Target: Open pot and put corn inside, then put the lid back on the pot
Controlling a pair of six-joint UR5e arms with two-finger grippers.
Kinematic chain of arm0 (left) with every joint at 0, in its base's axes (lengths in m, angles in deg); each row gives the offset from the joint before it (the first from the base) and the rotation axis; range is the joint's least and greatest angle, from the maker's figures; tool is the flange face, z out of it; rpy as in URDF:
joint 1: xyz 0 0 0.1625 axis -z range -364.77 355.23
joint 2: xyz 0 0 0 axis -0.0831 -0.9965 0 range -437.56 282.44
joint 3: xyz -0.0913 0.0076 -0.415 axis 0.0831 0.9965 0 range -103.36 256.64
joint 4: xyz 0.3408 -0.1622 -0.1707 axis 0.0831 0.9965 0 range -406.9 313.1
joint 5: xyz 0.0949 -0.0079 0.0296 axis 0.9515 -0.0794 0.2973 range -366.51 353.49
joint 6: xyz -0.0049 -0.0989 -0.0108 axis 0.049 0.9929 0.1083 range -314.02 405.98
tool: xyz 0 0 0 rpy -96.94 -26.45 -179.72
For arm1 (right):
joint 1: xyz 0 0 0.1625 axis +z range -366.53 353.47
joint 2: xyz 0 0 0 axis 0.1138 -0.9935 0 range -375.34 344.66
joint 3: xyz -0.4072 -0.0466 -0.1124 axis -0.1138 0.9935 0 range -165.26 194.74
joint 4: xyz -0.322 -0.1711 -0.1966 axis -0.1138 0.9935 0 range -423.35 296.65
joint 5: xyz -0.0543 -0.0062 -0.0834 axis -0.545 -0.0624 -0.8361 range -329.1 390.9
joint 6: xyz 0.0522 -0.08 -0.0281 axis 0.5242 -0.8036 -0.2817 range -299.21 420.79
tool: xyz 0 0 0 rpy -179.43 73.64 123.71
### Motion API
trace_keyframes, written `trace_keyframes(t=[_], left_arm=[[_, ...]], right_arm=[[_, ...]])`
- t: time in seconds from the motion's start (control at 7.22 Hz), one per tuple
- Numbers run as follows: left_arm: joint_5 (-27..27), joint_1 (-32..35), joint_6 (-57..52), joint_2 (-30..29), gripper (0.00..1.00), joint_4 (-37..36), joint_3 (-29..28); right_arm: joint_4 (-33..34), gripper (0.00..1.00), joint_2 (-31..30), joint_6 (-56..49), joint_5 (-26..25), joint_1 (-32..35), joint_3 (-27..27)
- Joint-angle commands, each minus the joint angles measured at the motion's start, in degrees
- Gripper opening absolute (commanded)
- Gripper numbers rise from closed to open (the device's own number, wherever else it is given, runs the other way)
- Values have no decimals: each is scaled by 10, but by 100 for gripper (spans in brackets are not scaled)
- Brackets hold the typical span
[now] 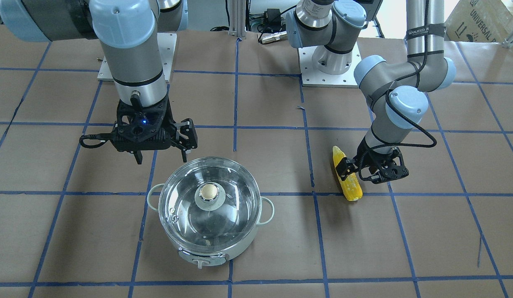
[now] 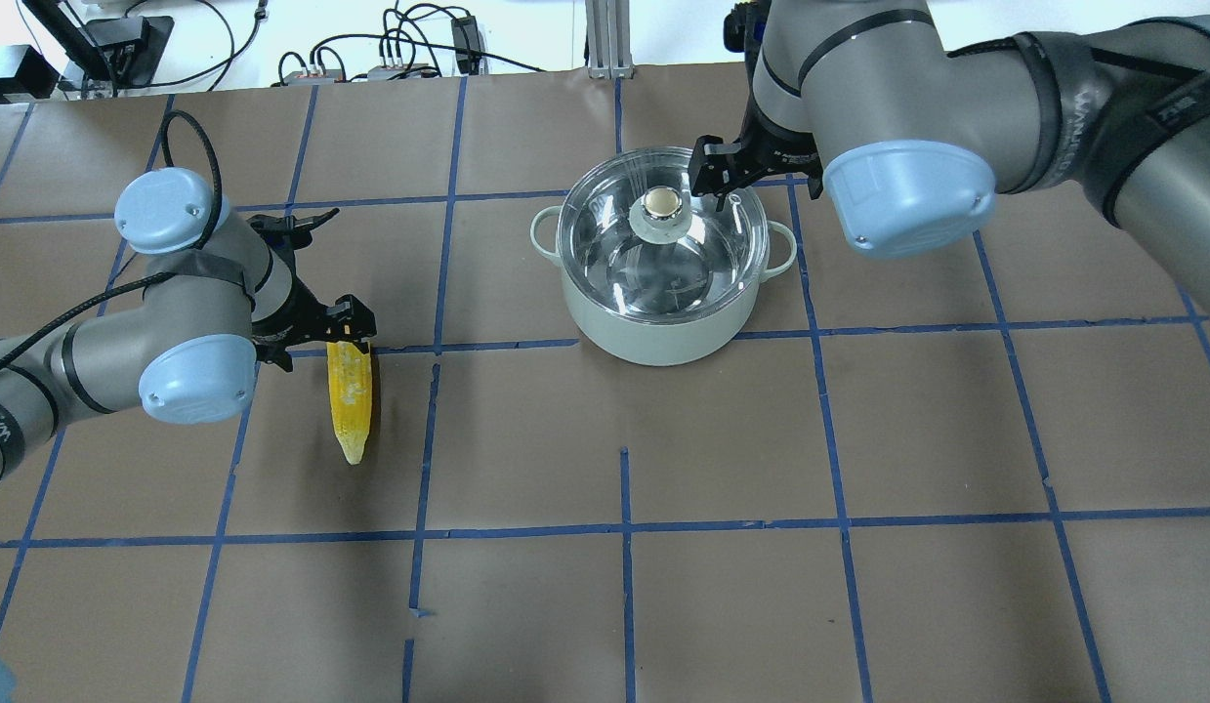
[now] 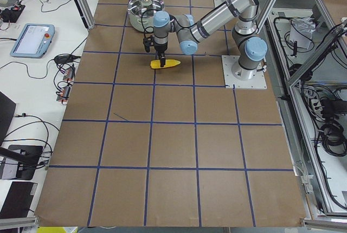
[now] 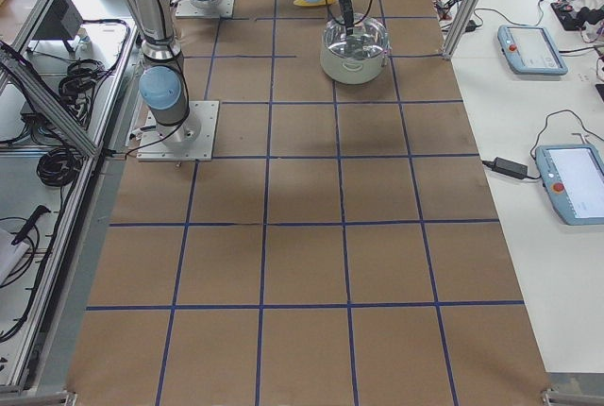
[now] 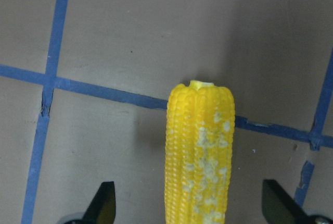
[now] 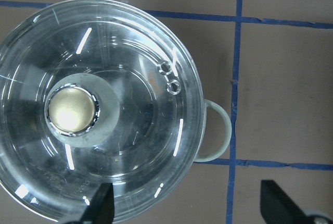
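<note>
The pot [image 1: 215,252] stands on the table with the glass lid [image 1: 235,207] on it, and the beige knob [image 1: 209,191] is free. My right gripper [image 1: 161,156] is open and empty above the pot's rim on the robot's side. The right wrist view shows the lid [image 6: 135,130] below it, with the knob [image 6: 72,110] off to the left of the open fingers. The corn [image 1: 350,188] lies flat on the table. My left gripper [image 1: 351,171] is open and low, and its fingers straddle the corn [image 5: 200,161] without closing on it.
The table is covered in brown paper with a blue tape grid [image 2: 624,532]. The arm bases [image 1: 331,62] stand at the robot's edge. Cables and boxes [image 2: 399,59] lie beyond the far edge. The pot [image 2: 653,332] and the corn [image 2: 352,395] sit about one tile apart.
</note>
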State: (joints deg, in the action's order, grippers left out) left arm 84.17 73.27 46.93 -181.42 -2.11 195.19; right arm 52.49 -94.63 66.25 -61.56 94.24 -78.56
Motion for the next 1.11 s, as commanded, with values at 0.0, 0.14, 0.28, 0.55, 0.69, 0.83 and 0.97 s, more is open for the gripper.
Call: trace_keyframes(t=[0.0,0.14,0.28,0.55,0.69,0.83,0.97], left_arm=[[0,2,0,-8,100,-9,4],[0,4,3,-9,100,-10,11],[-1,4,5,-9,100,-19,18],[-2,4,3,-7,99,-34,36],[-5,4,5,-9,89,-63,43],[-6,3,5,-9,71,-65,47],[-7,3,5,-8,52,-65,47]], right_arm=[[44,99,29,-6,2,42,2],[47,98,40,-25,3,52,7],[17,98,42,-24,6,55,23],[-72,99,58,-24,11,53,71],[-83,99,81,-20,14,55,97],[-85,99,105,-17,13,60,117],[-80,99,131,-17,11,62,138]])
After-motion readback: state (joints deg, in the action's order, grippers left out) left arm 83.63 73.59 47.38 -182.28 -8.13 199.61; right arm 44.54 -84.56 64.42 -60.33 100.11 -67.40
